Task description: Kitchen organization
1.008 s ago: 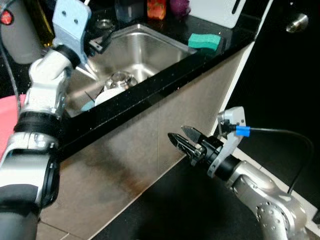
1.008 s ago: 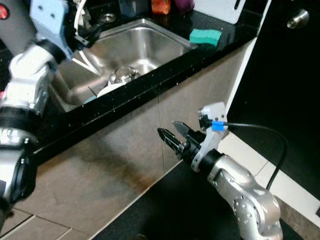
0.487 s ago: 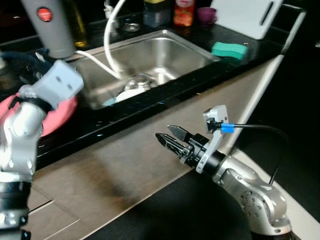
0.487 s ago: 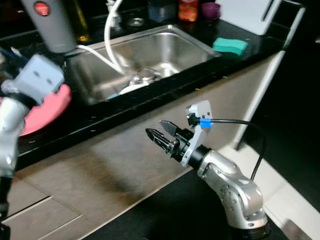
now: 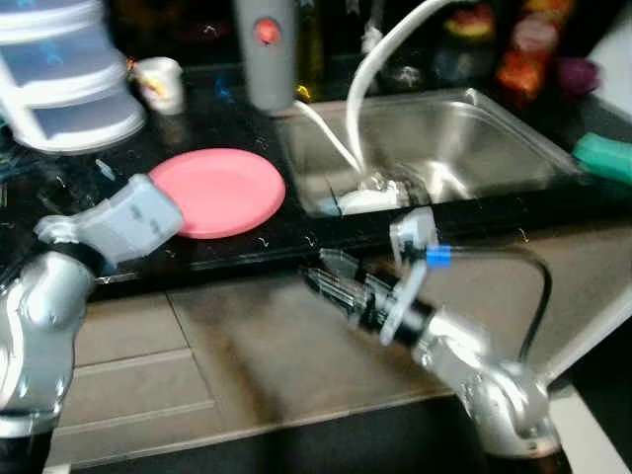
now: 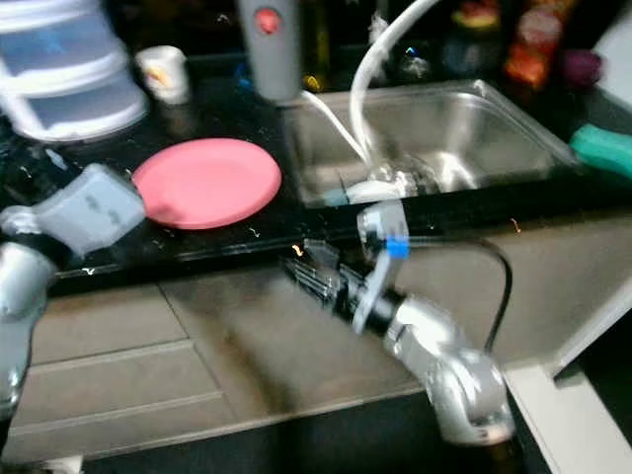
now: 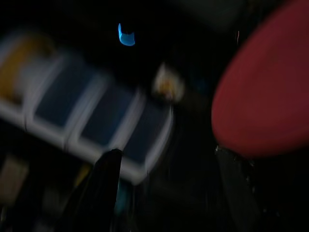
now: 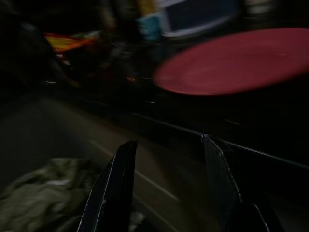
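A pink plate (image 5: 219, 191) lies on the black counter (image 5: 197, 252) left of the steel sink (image 5: 494, 138). A white dish (image 5: 367, 200) sits in the sink under a white hose. My right gripper (image 5: 326, 278) hangs open and empty in front of the cabinet just below the counter edge; in the right wrist view its fingers (image 8: 113, 188) stand apart with the plate (image 8: 236, 60) beyond. My left arm's grey wrist block (image 5: 128, 219) is at the counter's front edge, left of the plate. In the dark left wrist view its fingers (image 7: 104, 188) look apart, beside the plate (image 7: 263, 96).
Stacked clear containers (image 5: 64, 84) and a small cup (image 5: 163, 84) stand at the back left. A grey cylinder with a red button (image 5: 267, 49) is behind the plate. Bottles (image 5: 533, 54) line the back; a green sponge (image 5: 604, 156) lies right of the sink. Everything is motion-blurred.
The camera has swung left, bringing the plate and containers into view. My left arm has come down from over the sink to the counter's front edge. The right gripper stays open.
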